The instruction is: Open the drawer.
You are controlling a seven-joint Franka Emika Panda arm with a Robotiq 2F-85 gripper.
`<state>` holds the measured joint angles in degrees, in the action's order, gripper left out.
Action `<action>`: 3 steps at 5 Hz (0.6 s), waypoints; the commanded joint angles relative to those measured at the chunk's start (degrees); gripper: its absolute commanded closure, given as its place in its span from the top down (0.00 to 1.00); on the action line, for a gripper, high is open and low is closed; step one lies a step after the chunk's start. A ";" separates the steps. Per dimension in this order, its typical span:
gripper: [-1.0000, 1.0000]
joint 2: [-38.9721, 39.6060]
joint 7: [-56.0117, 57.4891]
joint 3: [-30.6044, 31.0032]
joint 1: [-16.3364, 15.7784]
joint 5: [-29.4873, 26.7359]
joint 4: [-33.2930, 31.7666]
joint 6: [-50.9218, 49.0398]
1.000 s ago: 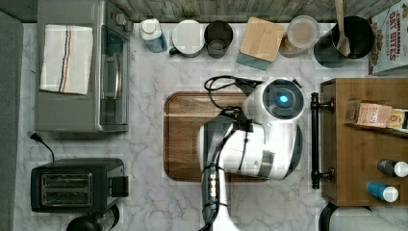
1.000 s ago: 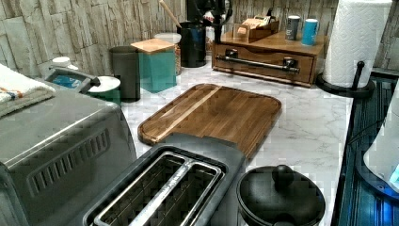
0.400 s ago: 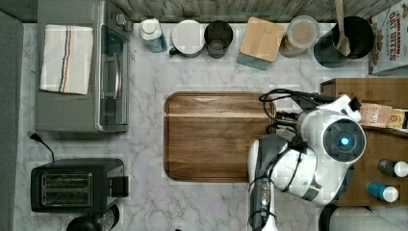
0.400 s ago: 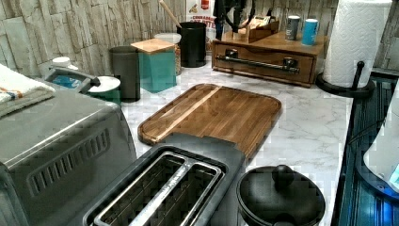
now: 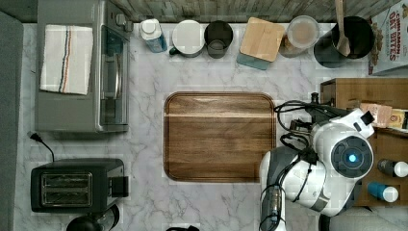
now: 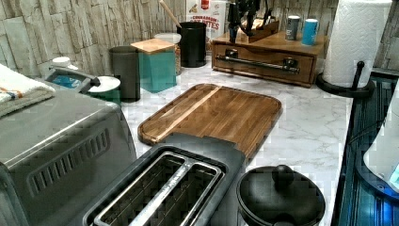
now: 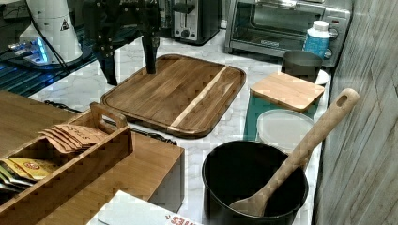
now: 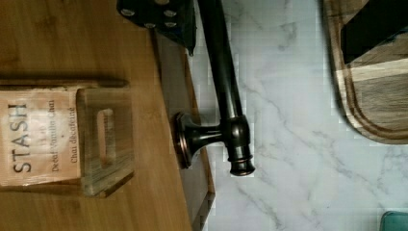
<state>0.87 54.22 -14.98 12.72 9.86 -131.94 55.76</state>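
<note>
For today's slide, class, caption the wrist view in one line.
Gripper poised over the closed drawer's dark bar handle, fingers straddling it.

The top view looks straight down on the counter. The left view looks low across the toaster (image 6: pixel 164 188) toward the drawer (image 6: pixel 263 63); the right view faces back. All three share the cutting board (image 5: pixel 219 134). The wrist view sits close above the drawer handle (image 8: pixel 223 82).

A kitchen: toaster (image 5: pixel 77 185), toaster oven (image 5: pixel 82 72), marble counter (image 5: pixel 144 159).
</note>
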 commanded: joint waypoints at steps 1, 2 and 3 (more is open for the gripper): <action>1.00 2.82 5.78 -0.54 0.32 2.81 -3.59 3.77; 1.00 4.76 2.60 1.17 3.09 7.55 -3.59 5.02; 1.00 7.29 5.78 -1.56 2.43 6.57 -3.54 9.19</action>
<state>7.01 54.39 -15.46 12.99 16.25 -134.73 62.44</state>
